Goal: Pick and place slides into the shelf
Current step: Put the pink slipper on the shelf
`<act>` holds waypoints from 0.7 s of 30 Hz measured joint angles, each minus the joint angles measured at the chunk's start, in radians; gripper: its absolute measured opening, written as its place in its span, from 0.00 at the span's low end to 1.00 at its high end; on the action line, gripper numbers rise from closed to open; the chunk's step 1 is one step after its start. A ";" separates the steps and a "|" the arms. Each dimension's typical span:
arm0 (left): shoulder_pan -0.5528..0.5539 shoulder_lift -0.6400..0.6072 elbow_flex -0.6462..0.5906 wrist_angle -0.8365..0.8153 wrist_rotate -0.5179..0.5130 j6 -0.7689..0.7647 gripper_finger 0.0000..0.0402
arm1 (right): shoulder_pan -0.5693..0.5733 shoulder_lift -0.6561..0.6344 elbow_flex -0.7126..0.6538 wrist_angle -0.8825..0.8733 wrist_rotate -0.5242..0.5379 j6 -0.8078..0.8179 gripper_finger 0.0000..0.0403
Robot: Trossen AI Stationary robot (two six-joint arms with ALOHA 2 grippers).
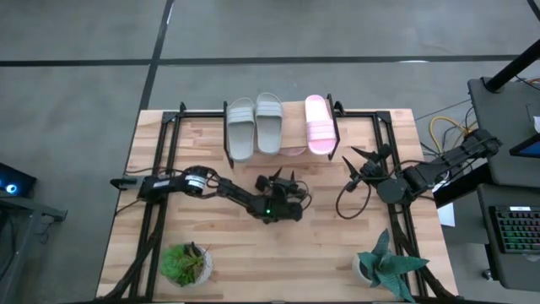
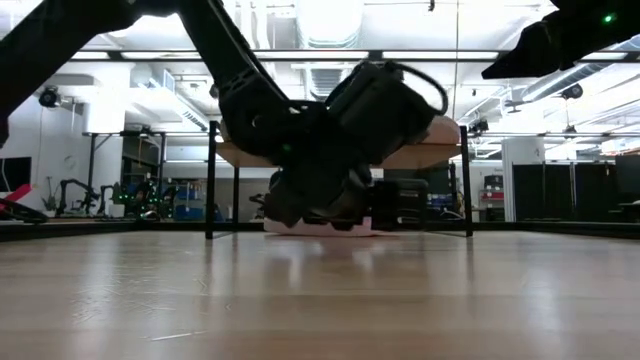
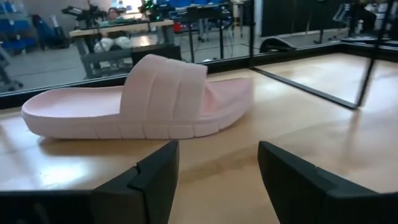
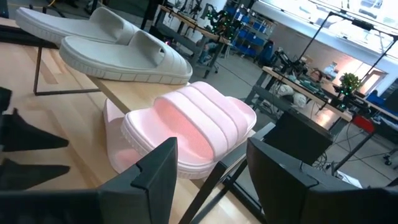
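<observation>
High view: three slides (image 1: 268,123) sit on the shelf (image 1: 237,111); one pink slide (image 3: 140,99) remains at twelve o'clock of my left gripper (image 3: 214,180), fingers apart, like my right gripper's (image 4: 208,180)

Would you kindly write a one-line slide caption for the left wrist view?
Open left claw faces a pink sandal lying flat on the wooden table, not yet gripped.

We see a grey concrete floor (image 1: 84,51) w/ dark seams round the worktop (image 1: 253,253). Beyond: a lab w/ ceiling light strips (image 2: 330,20), exposed ducts, blue storage bins (image 4: 249,31), a workbench (image 3: 118,31) & a keyboard (image 1: 516,232) nearby.
</observation>
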 joint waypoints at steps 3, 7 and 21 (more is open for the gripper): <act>0.021 0.000 0.000 0.002 0.003 -0.001 0.51 | 0.000 0.000 0.000 0.000 0.000 0.000 0.45; 0.046 0.000 0.005 0.025 0.004 0.006 0.51 | 0.000 0.000 0.000 0.000 0.000 -0.004 0.45; 0.131 -0.002 0.031 0.080 0.078 0.014 0.51 | 0.000 0.000 0.000 0.000 0.000 -0.011 0.45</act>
